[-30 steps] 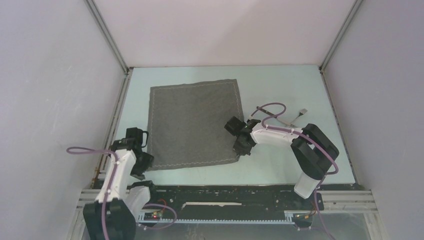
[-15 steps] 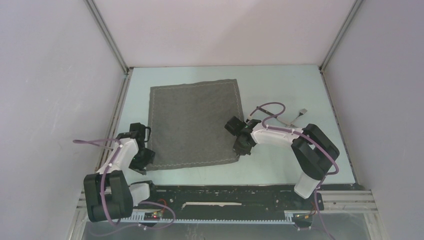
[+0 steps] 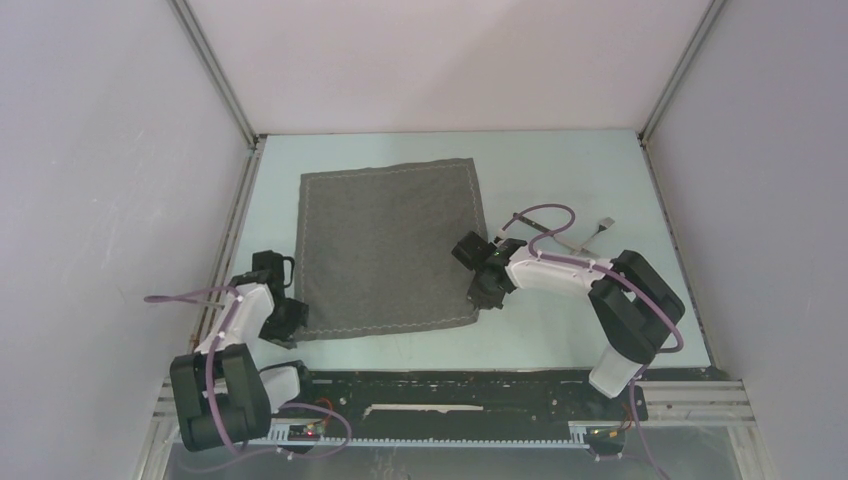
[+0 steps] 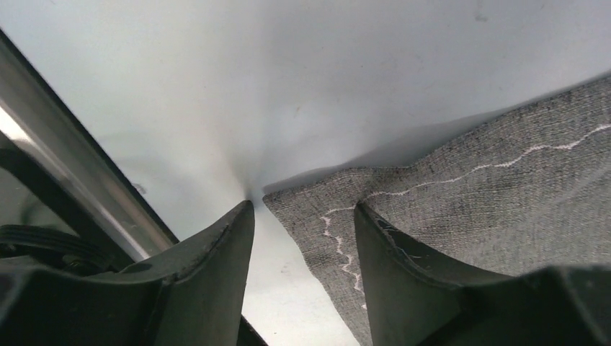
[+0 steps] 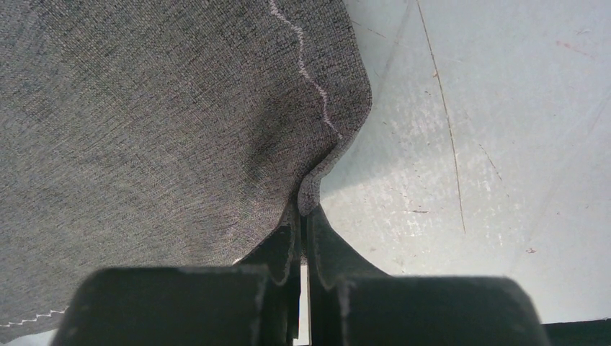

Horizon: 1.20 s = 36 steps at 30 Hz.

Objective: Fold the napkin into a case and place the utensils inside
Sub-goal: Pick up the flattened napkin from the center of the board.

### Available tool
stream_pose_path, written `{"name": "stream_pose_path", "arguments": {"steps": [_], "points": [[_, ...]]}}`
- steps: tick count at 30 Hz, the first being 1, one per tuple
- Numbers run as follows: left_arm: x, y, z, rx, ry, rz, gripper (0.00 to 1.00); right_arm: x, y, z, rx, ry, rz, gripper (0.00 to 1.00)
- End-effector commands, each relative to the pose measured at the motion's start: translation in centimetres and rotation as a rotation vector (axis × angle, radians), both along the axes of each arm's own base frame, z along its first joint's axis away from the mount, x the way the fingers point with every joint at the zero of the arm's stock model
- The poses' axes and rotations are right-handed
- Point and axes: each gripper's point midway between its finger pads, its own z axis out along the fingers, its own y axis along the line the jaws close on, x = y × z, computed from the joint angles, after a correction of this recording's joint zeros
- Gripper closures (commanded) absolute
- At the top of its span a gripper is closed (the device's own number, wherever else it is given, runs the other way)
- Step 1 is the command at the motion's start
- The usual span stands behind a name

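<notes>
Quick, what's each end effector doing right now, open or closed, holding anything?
Left end effector: open, straddling the napkin's near corner, not gripping.
Right end effector: closed, pinching the napkin's edge.

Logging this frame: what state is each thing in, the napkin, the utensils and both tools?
napkin: spread flat, not yet folded, right edge pinched.
left tool: open, astride the napkin's near left corner.
right tool: shut on the napkin's right edge, close to the near corner.
utensils: lying right of the napkin, outside it; too small for detail.
</notes>
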Motion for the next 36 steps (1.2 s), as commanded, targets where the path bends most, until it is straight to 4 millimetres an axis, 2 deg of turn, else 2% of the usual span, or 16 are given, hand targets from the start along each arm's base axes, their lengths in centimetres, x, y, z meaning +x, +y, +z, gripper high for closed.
{"name": "stream_pose_path", "arguments": {"steps": [1, 15, 20, 24, 28, 31, 33, 34, 36], "points": [[0.3, 0.3, -2.4, -0.001, -0.044, 0.050, 0.42, 0.5, -0.3, 0.9, 0.012, -0.040, -0.021, 1.00], [0.3, 0.8, -3.4, 0.002, -0.148, 0.097, 0.61, 0.4, -0.4, 1.4, 0.013, -0.056, -0.044, 1.00], [1.0, 1.2, -2.5, 0.016, -0.206, 0.079, 0.71, 0.4, -0.4, 1.7, 0.011, -0.077, -0.038, 1.00], [1.6, 1.6, -0.2, 0.046, -0.269, 0.079, 0.98, 1.0, 0.2, 3.0, 0.023, -0.140, 0.037, 1.00], [2.5, 1.9, 4.5, 0.086, -0.397, 0.058, 1.00, 1.8, 0.7, 6.5, 0.066, -0.255, 0.159, 1.00], [3.2, 2.0, 9.8, 0.131, -0.568, 0.025, 1.00, 2.5, 1.4, 10.8, 0.139, -0.389, 0.251, 1.00], [3.2, 1.9, 12.6, 0.157, -0.656, 0.009, 1.00, 2.6, 1.6, 13.6, 0.188, -0.473, 0.274, 1.00], [3.1, 1.7, 13.0, 0.146, -0.651, -0.002, 1.00, 2.7, 1.5, 14.5, 0.200, -0.498, 0.273, 1.00], [2.9, 0.3, 12.1, 0.063, -0.594, -0.037, 1.00, 2.9, 0.9, 15.1, 0.191, -0.521, 0.259, 1.00]]}}
